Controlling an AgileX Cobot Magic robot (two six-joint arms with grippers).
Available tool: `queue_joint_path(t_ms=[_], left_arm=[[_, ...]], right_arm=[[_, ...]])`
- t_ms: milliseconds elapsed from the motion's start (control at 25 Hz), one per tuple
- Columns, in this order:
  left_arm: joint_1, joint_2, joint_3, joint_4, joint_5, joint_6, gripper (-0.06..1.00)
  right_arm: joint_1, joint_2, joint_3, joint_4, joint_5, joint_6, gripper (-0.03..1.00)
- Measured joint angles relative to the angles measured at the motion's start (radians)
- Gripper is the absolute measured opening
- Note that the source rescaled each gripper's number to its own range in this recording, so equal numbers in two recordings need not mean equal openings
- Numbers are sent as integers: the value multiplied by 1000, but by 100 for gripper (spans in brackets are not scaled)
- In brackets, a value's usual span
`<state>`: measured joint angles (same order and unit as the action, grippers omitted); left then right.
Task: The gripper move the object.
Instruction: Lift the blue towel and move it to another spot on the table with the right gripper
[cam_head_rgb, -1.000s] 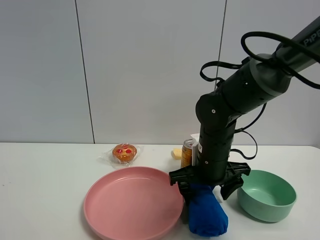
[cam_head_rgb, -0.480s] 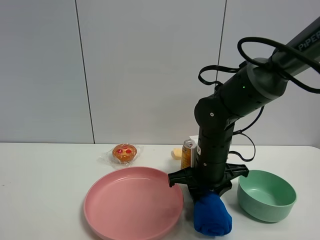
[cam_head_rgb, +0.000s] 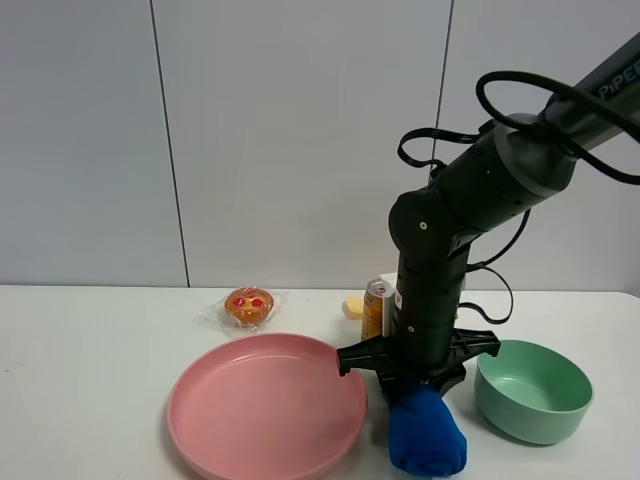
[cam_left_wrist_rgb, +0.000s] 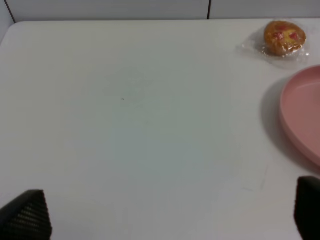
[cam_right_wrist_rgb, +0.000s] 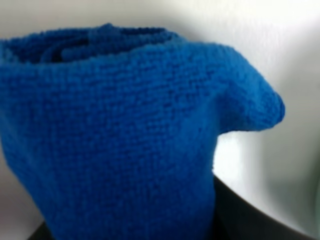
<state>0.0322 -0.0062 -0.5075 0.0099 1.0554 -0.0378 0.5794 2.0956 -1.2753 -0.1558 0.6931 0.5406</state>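
A rolled blue cloth (cam_head_rgb: 428, 442) lies on the white table between the pink plate (cam_head_rgb: 262, 408) and the green bowl (cam_head_rgb: 533, 389). My right gripper (cam_head_rgb: 416, 386) points straight down and is shut on the cloth's top end. The cloth (cam_right_wrist_rgb: 110, 130) fills the right wrist view, with the green bowl's edge at the side. My left gripper (cam_left_wrist_rgb: 165, 220) is open and empty over bare table. Only its two dark fingertips (cam_left_wrist_rgb: 26, 216) show in the left wrist view, and it is out of the exterior view.
A wrapped muffin (cam_head_rgb: 249, 305) lies behind the plate and also shows in the left wrist view (cam_left_wrist_rgb: 284, 37). A drink can (cam_head_rgb: 376, 305) and a small yellow piece (cam_head_rgb: 354, 306) stand behind my right arm. The plate's edge (cam_left_wrist_rgb: 300, 120) shows in the left wrist view.
My right gripper has closed on the top of the blue cloth, and the cloth has shifted slightly to the right. The left gripper has not visibly moved.
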Motion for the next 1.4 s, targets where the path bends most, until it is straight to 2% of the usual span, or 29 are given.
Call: queue_joint_path(t_ms=[480,880,1160,1400], left_arm=[[0,0,0,0,0,0,100],[0,0,0,0,0,0,100],[0,0,0,0,0,0,100],[0,0,0,0,0,0,100]], right_arm=[[0,-88,1,29,89,-20,1],[22,-232,2,78,121,-85,1],[129,-389,-14,101,150,-140,1],[254,-381,-274,90,231,-153,0]])
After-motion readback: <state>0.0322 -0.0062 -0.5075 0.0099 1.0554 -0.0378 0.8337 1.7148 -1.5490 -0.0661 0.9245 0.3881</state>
